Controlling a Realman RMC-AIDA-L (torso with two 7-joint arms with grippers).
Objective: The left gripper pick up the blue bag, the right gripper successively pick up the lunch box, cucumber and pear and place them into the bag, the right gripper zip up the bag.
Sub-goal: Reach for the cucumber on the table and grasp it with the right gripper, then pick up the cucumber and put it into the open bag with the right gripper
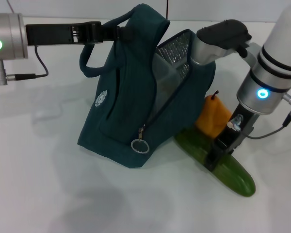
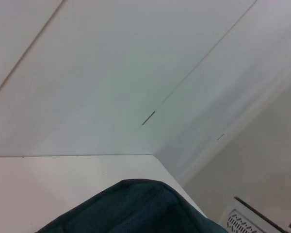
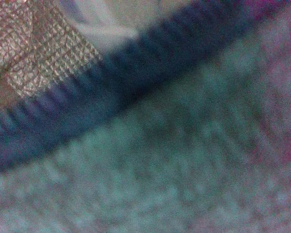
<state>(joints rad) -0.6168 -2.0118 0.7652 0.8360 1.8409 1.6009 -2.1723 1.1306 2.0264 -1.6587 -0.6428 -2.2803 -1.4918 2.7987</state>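
Near the table (image 1: pixel 48 194) back edge, left gripper (image 1: pixel 117 32) clamped on bag (image 1: pixel 126 111) handle; right gripper (image 1: pixel 214 158) pinching cucumber (image 1: pixel 235 174) beside pear (image 1: pixel 212 116).

Bright, even light, soft shadows — right wrist view blurred, perhaps too close.

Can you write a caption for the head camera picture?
Left gripper holds bag up; right gripper is on cucumber.

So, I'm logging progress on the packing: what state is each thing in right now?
Dark teal-blue fabric bag: unzipped, held up by a handle.
Clear plastic lunch box: inside the bag.
Long green cucumber: on the table.
Yellow-orange pear: on the table.
Left gripper: holding the handle.
Right gripper: at the cucumber.
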